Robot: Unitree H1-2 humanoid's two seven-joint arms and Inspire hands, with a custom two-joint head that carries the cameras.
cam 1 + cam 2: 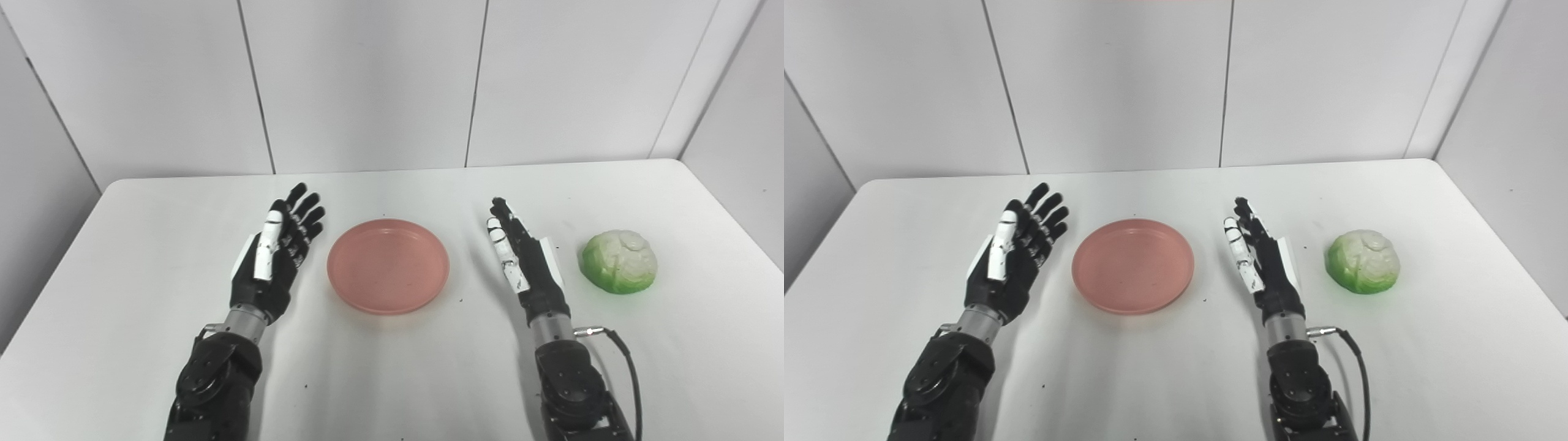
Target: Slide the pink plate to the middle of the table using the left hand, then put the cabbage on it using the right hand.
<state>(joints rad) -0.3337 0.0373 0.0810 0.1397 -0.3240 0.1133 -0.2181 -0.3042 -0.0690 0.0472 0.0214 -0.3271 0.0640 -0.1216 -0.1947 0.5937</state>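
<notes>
While both hands wait with nothing in them, the pink plate (388,267) already lies near the middle of the table (392,380), so the sliding step looks done or nearly so, though that is a judgement from its position alone. What remains is the cabbage (620,261), which sits on the table well apart from the plate, out beyond the back of the right hand (520,257).

On the left hand (275,254) the fingers (306,211) are spread wide and point away from the robot, with the plate's rim just beside them on their inner side, not touching. On the right hand the fingers are straight and close together, edge-on to the camera, holding nothing; the plate lies on their palm side, the cabbage on the opposite side.

That plate is a shallow round dish with a low raised rim, smooth and matte, probably plastic. Its partner, the cabbage, is a rounded, lumpy dome, pale and veined on top, bright green at the base, likely a moulded toy. Beneath them the white table is smooth, with a few dark specks.
</notes>
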